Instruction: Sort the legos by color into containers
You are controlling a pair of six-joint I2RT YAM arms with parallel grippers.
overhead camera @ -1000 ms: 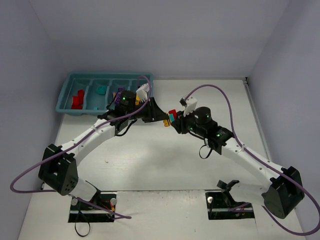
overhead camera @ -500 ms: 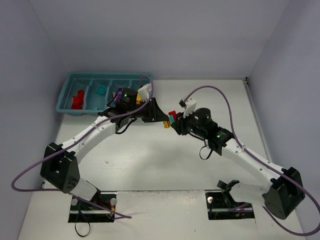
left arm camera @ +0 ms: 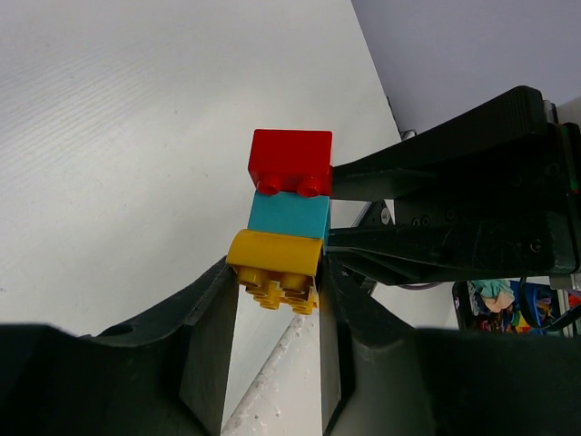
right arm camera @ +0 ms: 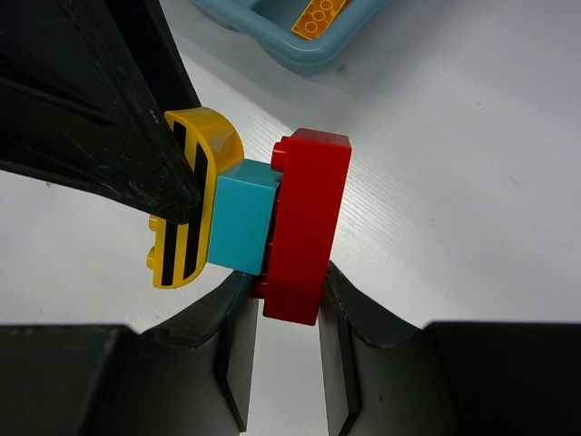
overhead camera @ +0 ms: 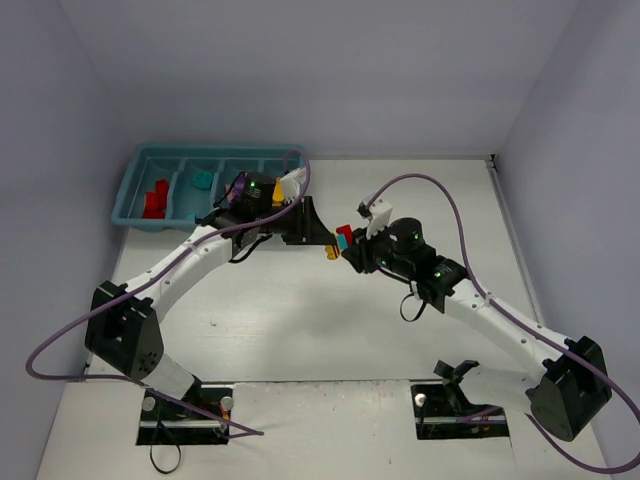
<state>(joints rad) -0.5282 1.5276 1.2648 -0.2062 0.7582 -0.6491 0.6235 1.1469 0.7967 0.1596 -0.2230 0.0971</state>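
Observation:
A stack of three legos hangs between both grippers above the table: a yellow brick [left arm camera: 275, 263], a teal brick [left arm camera: 288, 216] and a red brick [left arm camera: 290, 162]. My left gripper [left arm camera: 275, 282] is shut on the yellow brick. My right gripper [right arm camera: 289, 292] is shut on the red brick [right arm camera: 304, 227], with the teal brick [right arm camera: 241, 222] and the black-striped yellow brick [right arm camera: 186, 200] beyond it. In the top view the stack [overhead camera: 340, 240] sits mid-table. The teal-blue tray [overhead camera: 140, 170] at the back left holds red legos [overhead camera: 153, 200] and a teal lego [overhead camera: 203, 180] in separate compartments.
The tray's corner [right arm camera: 300, 54] with an orange lego [right arm camera: 320, 16] in it shows in the right wrist view. Purple cables loop off both arms. Grey walls close in the back and both sides.
Both grippers have shifted slightly with the stack held between them; the left arm's wrist has moved a little towards the back. The holds have not changed.

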